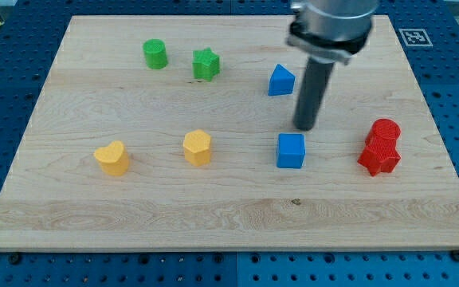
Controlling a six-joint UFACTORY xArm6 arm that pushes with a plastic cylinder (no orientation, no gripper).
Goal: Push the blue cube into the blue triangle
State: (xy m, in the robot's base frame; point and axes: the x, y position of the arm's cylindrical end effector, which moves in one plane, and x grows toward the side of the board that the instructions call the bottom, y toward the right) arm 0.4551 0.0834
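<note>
In the camera view, my tip (306,127) is hovering just above the blue cube (291,151), slightly to its right, apparently not touching. The blue triangle (280,80) is sitting further toward the view's top. There's no gripper, only the rod.

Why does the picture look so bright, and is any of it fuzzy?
Camera view: even, soft light, only faint shadows under the blocks; the blue cube and blue triangle look sharp; my tip, just above the cube's right corner, looks a bit blurred; the arm's top is cut off by the frame.
</note>
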